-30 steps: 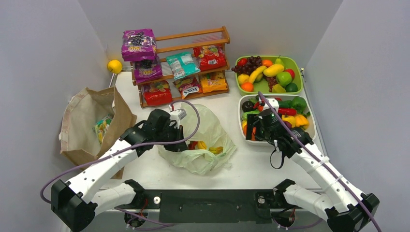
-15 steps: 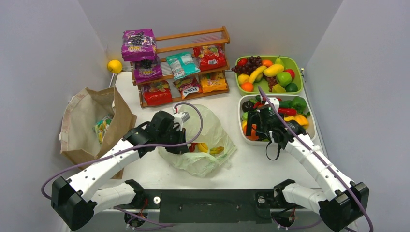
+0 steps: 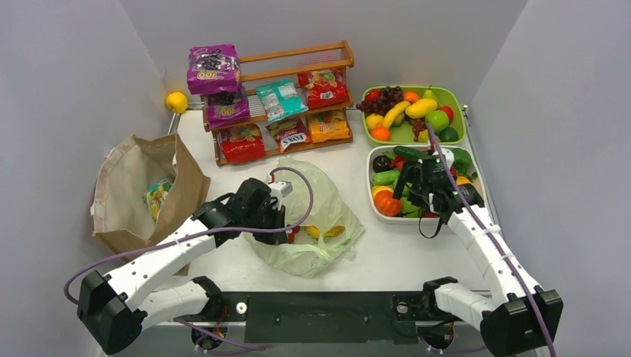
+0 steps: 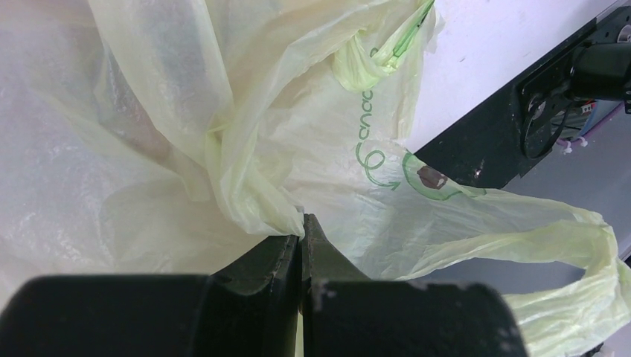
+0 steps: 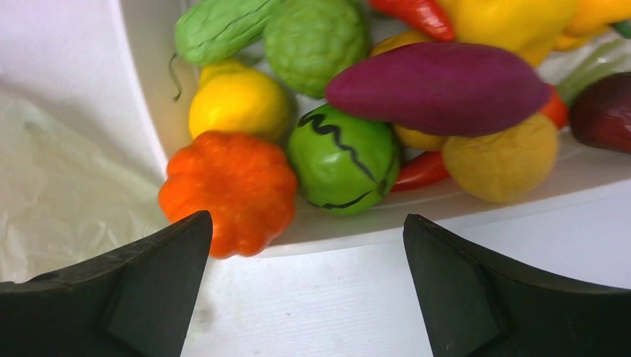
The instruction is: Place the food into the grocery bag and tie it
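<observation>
- Left wrist view: the left claw (image 4: 301,227) is clenched, its two fingers pressed together on a fold of the grocery bag (image 4: 223,134), which is pale green and crumpled. One loop handle (image 4: 536,238) trails to the lower right of the frame.
- Right wrist view: the right claw (image 5: 305,223) is released, its fingers wide apart and holding nothing, at the near wall of a white tray (image 5: 141,89). Just past the fingers lie an orange pumpkin (image 5: 227,190), a green striped ball (image 5: 342,160) and a purple sweet potato (image 5: 439,85).
- Top external view: the grocery bag lies on the white bench (image 3: 417,253) at the centre of the frame, with a yellow banana (image 3: 327,231) showing through the plastic. The left claw is at its left edge.
- At the left of the frame stands a brown paper bag (image 3: 141,193).
- Farther back, at upper centre, a wooden shelf (image 3: 298,53) carries snack packets (image 3: 325,88).
- At upper right a green tray (image 3: 405,134) of fruit sits just behind the white tray.
</observation>
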Tool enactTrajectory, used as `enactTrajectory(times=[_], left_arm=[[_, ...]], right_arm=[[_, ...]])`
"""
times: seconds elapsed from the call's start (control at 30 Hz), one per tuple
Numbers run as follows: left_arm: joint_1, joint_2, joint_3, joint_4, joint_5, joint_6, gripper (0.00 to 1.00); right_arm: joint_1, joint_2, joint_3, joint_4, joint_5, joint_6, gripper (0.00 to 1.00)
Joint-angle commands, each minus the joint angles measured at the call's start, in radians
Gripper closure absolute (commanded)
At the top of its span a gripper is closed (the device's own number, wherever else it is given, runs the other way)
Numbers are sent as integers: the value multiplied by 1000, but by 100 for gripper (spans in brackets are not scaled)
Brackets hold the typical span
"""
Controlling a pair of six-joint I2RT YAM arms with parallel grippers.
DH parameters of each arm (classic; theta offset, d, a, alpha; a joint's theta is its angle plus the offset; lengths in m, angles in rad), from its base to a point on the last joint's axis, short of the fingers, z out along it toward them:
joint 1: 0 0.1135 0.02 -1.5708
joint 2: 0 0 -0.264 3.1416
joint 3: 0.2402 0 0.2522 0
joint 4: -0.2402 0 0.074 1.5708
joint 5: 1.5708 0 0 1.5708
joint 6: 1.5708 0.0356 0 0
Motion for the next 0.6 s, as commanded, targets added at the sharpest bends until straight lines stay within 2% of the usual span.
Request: enactTrajectory(times=[0.0, 0.13, 0.3, 0.57], left_arm=[[-16, -19, -9, -1, -27, 11, 100], [-20, -24, -18, 5, -42, 6, 100], [-25, -33, -23, 12, -48, 3, 100], [-32, -31, -30, 13, -55, 3, 100]], right_arm=[[-94, -63, -3, 25, 100, 40, 4], [-187, -101, -17, 33, 158, 76, 2], [-303, -95, -22, 72, 150, 99, 2], [-378, -8, -11, 143, 103, 141, 8]])
